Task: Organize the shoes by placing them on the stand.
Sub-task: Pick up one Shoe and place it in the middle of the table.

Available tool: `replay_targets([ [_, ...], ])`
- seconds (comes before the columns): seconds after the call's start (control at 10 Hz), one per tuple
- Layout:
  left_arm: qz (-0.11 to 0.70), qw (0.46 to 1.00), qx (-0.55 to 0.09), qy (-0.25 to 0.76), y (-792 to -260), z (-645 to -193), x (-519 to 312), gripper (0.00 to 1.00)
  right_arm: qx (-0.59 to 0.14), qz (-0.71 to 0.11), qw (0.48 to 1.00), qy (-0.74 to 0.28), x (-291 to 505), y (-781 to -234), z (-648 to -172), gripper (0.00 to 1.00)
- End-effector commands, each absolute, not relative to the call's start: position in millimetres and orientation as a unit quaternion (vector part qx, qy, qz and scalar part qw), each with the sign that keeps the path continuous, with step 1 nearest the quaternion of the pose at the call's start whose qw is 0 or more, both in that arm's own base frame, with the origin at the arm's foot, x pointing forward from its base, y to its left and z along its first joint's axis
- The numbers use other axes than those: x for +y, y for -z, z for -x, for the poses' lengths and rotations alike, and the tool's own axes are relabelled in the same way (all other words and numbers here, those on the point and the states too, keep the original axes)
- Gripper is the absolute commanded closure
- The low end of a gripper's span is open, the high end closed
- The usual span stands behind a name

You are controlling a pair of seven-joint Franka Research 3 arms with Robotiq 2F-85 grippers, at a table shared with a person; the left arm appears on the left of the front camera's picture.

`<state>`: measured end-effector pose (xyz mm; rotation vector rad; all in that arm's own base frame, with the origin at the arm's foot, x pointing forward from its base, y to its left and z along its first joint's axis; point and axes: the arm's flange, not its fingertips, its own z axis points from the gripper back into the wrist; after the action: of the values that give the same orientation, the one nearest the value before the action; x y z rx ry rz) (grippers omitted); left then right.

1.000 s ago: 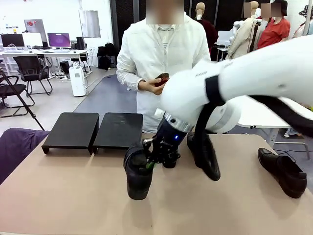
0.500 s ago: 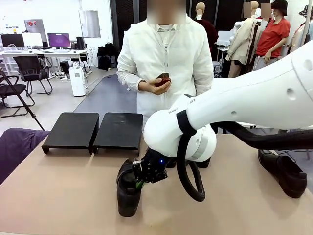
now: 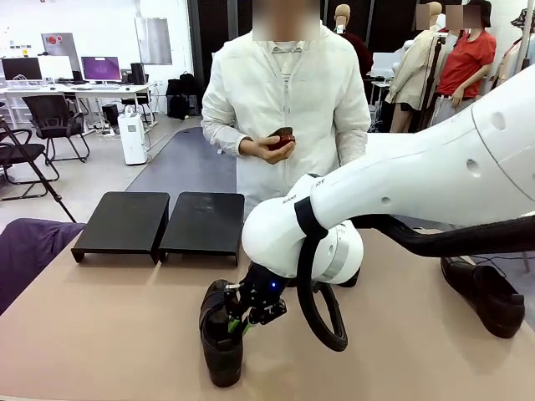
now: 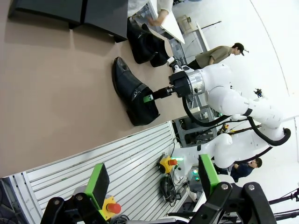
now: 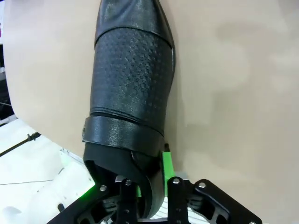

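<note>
**Stand**: two matte-black flat sections side by side on the tan worktop, at its far left part.

**Near shoe**: black leather, sole down on the worktop. It lies on the robot's side of the stand's right section and apart from it, toe away from the robot.

**Right hand**: set at the near shoe's heel opening. In the right wrist view its fingers straddle the heel wall, with a green pad against the leather. The fingers are opening, letting go of the heel wall.

**Two further shoes**: they stand together just beside the stand's right end, seen in the left wrist view.

**Far-right shoe**: on the worktop, well apart from the stand toward the right edge.

**Left hand**: fingers spread wide with nothing between them. It is well apart from the stand, over the robot's edge of the worktop.

**Person**: in a white coat, standing beyond the stand and holding a small dark red object in one hand.
</note>
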<state>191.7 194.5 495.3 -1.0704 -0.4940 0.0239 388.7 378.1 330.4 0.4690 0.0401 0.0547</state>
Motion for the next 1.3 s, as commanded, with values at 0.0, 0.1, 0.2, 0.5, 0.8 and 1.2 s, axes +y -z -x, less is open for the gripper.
replay_targets([
  [0.0,0.509,0.826,-0.241,-0.005,-495.9,-191.5,194.5,0.0,0.025,-0.27,0.963,-0.007,376.5,-340.1,-396.3,0.0],
  [0.1,0.509,0.826,-0.241,-0.005,-495.9,-191.5,194.5,0.0,0.022,-0.286,0.958,-0.006,371.3,-351.4,-397.4,0.0],
  [0.2,0.509,0.826,-0.241,-0.005,-495.9,-191.5,194.5,0.0,0.019,-0.304,0.953,-0.01,358.7,-373.4,-398.2,0.0],
  [0.5,0.509,0.826,-0.241,-0.005,-495.9,-191.5,194.5,0.0,0.08,-0.347,0.934,-0.031,265.4,-476.5,-382.4,0.0],
  [0.8,0.509,0.826,-0.241,-0.005,-495.9,-191.5,194.5,0.0,0.046,-0.362,0.93,-0.032,230.4,-514.1,-368.3,0.0],
  [1.2,0.509,0.826,-0.241,-0.005,-495.9,-191.5,194.5,0.0,0.106,-0.379,0.905,-0.163,349.8,-479.9,-350.2,0.0],
])
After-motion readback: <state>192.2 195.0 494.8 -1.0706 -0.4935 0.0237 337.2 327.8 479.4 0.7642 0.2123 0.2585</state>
